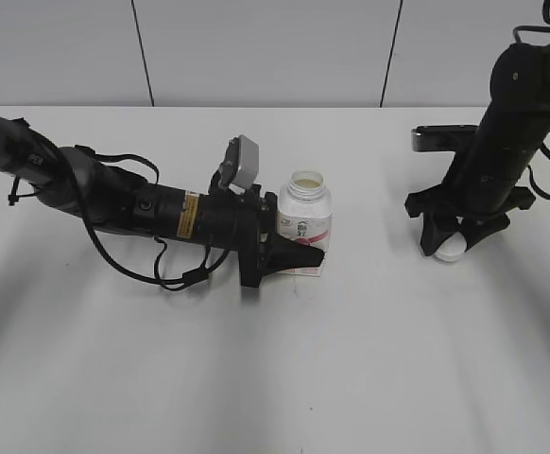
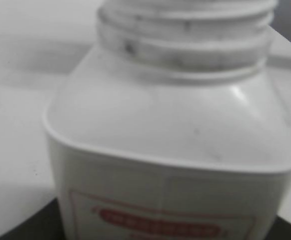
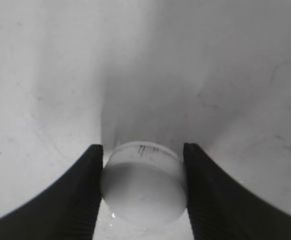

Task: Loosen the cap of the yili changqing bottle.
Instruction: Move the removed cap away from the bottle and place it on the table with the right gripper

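The yili changqing bottle (image 1: pixel 305 219) stands upright at the table's middle, white with a pink-red label, its threaded neck open and bare. My left gripper (image 1: pixel 303 257) is shut on its lower body from the left. In the left wrist view the bottle (image 2: pixel 175 125) fills the frame, with dark jaw tips at both bottom corners. The white ribbed cap (image 1: pixel 452 248) is off the bottle, at the right. My right gripper (image 3: pixel 142 148) is shut on the cap (image 3: pixel 144 192), down at the table surface. I cannot tell whether it touches the table.
The white table (image 1: pixel 351 369) ends at a grey panelled wall (image 1: pixel 256 47) behind. The left arm (image 1: pixel 114 199) lies low across the left half with loose cables. The right arm (image 1: pixel 507 142) stands steeply at the right.
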